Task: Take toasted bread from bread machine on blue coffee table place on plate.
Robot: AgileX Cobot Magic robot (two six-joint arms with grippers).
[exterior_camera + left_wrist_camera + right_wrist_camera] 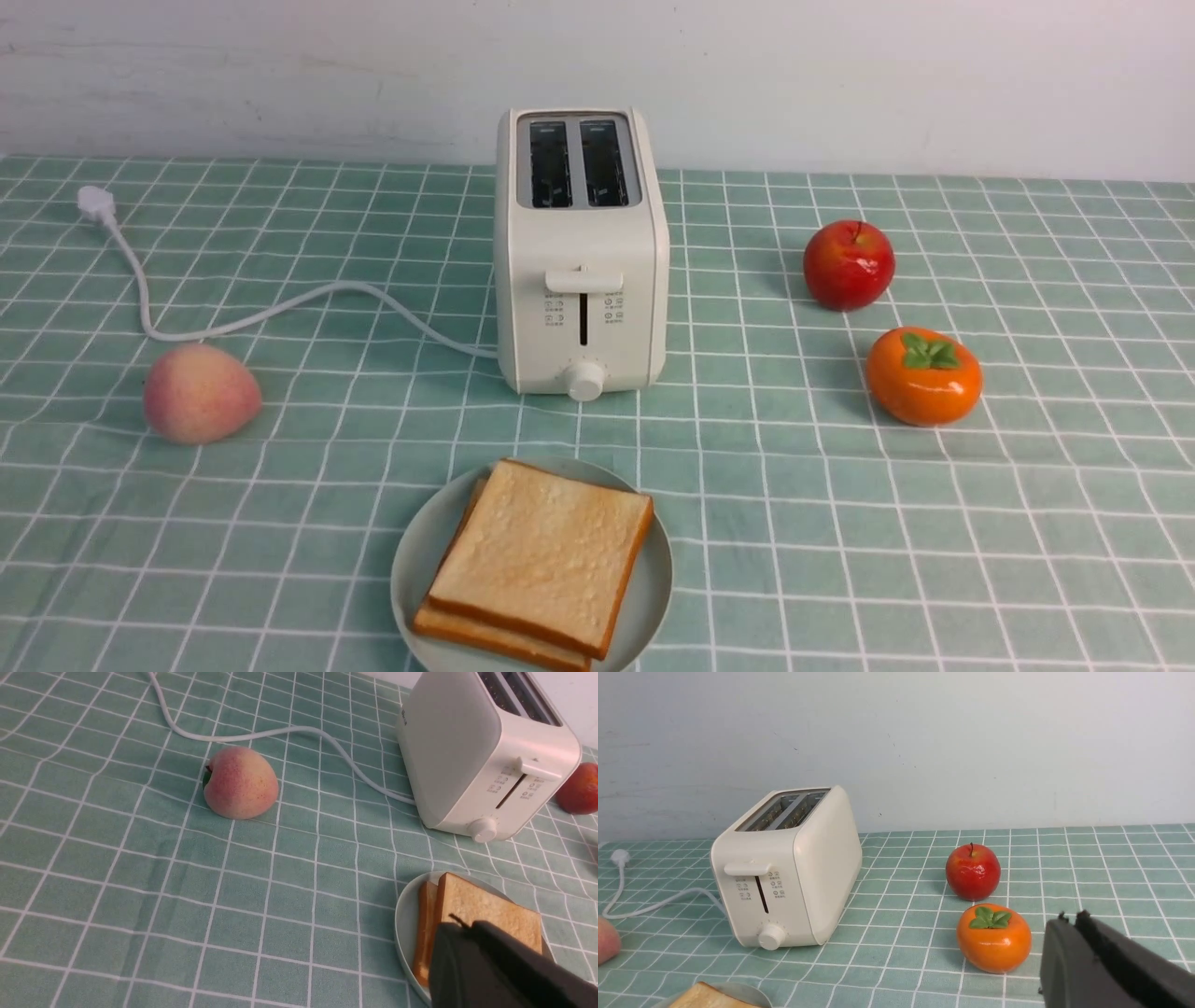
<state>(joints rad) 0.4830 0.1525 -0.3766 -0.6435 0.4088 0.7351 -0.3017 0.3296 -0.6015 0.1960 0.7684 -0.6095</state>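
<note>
Two slices of toasted bread [541, 560] lie stacked on the plate [411, 560] at the front middle of the blue coffee table [840, 523]. The bread machine [581, 252] stands behind the plate, both slots empty, lever up. In the left wrist view the toast [481, 905] and plate [404, 919] lie just beyond my left gripper [462, 926], which is shut and empty. My right gripper [1069, 918] is shut and empty, high above the table. Neither gripper shows in the front view.
A peach [200, 392] lies left of the toaster, beside its white cord [280, 313] and plug. A red apple [848, 264] and an orange persimmon [922, 375] sit to the right. A pale wall runs behind the table.
</note>
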